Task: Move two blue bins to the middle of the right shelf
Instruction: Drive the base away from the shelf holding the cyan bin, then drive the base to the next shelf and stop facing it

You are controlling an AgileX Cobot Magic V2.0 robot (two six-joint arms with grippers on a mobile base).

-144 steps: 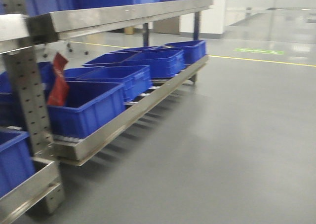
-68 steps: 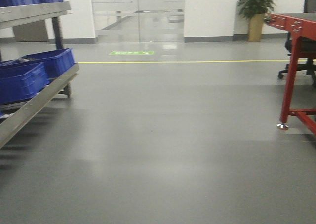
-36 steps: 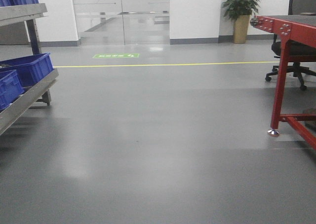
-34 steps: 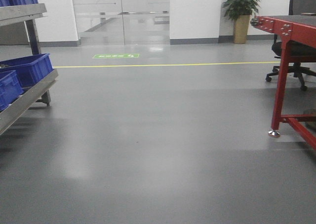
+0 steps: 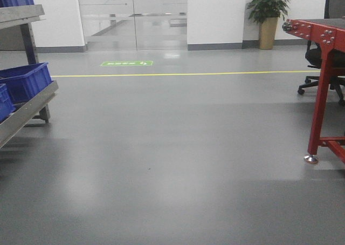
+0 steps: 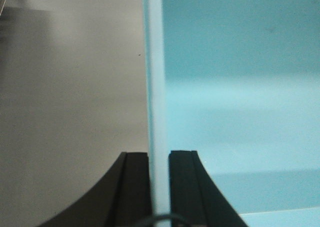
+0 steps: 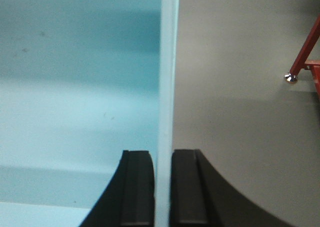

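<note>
Front-facing cam: gray floor (image 5: 172, 164), blue bins (image 5: 24, 82) lt, red table (image 5: 323, 67) rt

Bin held by both side walls

The bin (image 6: 240, 87) looks pale cyan up close, its open inside smooth. Its thin left wall (image 6: 156, 87) stands upright, pinched between the left gripper's (image 6: 159, 159) jaws, and the right wall (image 7: 167, 87) is pinched the same way by the right gripper (image 7: 162, 159). Darker blue bins (image 5: 24, 80) sit on a low shelf (image 5: 27, 107) at the front view's left.
</note>
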